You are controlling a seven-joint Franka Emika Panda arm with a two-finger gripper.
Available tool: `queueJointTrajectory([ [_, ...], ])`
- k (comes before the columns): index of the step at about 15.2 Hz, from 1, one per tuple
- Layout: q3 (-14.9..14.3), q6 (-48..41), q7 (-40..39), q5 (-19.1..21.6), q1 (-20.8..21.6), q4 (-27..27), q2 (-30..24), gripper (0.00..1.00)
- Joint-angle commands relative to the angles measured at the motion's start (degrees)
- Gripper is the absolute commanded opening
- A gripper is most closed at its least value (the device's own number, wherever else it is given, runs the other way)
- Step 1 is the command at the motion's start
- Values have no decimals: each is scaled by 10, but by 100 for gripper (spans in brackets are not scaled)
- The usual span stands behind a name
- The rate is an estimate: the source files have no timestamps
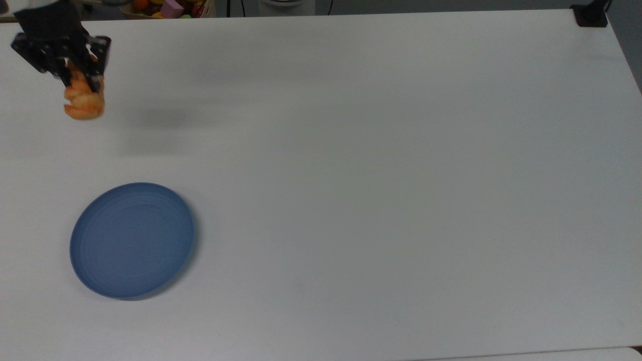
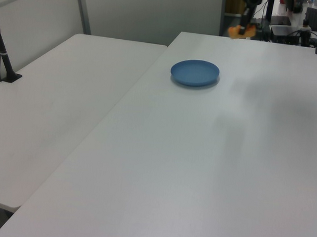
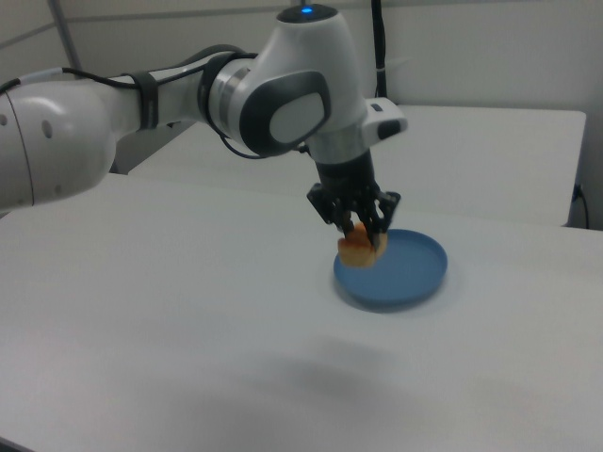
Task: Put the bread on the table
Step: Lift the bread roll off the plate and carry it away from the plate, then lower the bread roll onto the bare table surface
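1. The claw point(image 1: 75, 75) is clamped on the bread point(image 1: 84, 104), its two fingers pinching the roll's upper end so that most of it hangs out below them.
2. The bread is clear of the surface point(image 1: 376, 150); in the right view it hangs in the air under the claw point(image 3: 356, 226), with a soft shadow on the surface below and apart from it.
3. The blue plate point(image 1: 132, 240) lies well apart from the claw, toward the top view's bottom edge; nothing lies on it. In the right view the bread point(image 3: 357, 250) overlaps the plate's point(image 3: 405, 273) left rim, though I judge that to be the camera's line of sight, not contact.
4. In the left view the claw point(image 2: 246, 19) and bread point(image 2: 236, 31) sit past the plate point(image 2: 195, 72), near the surface's far edge.
5. Step in hand, as I judge it: the carry. The bread is off the plate and held aloft, not yet set down.
6. The next move calls for lowering the claw over bare surface beside the plate until the roll's underside rests, then parting the fingers and rising straight so the roll is not dragged or tipped.
7. Count: one claw, one bread, one plate, one surface under them; a second white surface stands alongside at the left view's left.
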Motion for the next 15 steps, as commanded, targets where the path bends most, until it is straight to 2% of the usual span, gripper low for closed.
queueJointTrajectory([
  [1, -1, -17, -93, 26, -60, -41, -25, 38],
  [4, -6, -11, -159, 27, -98, -81, -24, 38],
  [7, -30, -3, -195, 27, -110, -101, -17, 38],
  [9, -34, 19, -197, 26, -115, -127, -11, 38],
  [15, -34, 176, -196, 26, -134, -203, 18, 38],
])
